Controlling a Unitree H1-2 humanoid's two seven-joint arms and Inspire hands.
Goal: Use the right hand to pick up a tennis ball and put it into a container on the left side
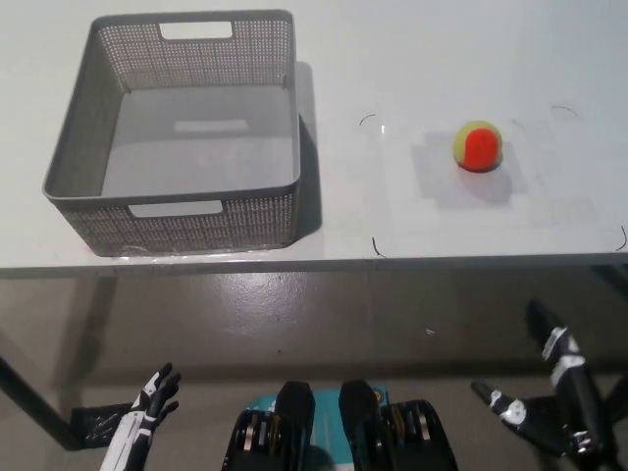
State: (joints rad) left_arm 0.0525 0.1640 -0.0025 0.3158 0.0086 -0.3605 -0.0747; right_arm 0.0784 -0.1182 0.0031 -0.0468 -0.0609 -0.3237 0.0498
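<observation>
Right now we see both hands low, below the table edge and well apart from everything on top. Our black right hand (554, 407) sits at bottom right, fingers (546, 324) splayed wide, one pointing up toward the table, another sticking out to the side; it holds nothing and touches nothing. Our white left hand (147, 412) rests at bottom left, fingers apart w/ dark tips pointing up, also empty.

On the white table (442, 226) the tennis ball (478, 145) lies to the right, orange and yellow-green, sitting alone on the surface w/ a soft shadow beside it. The grey mesh container (177, 221) stands at left, upright, w/ cut-out handles front and back; inside we see only its bare floor. Ball and container are well apart, approx. at the same depth on the table.
</observation>
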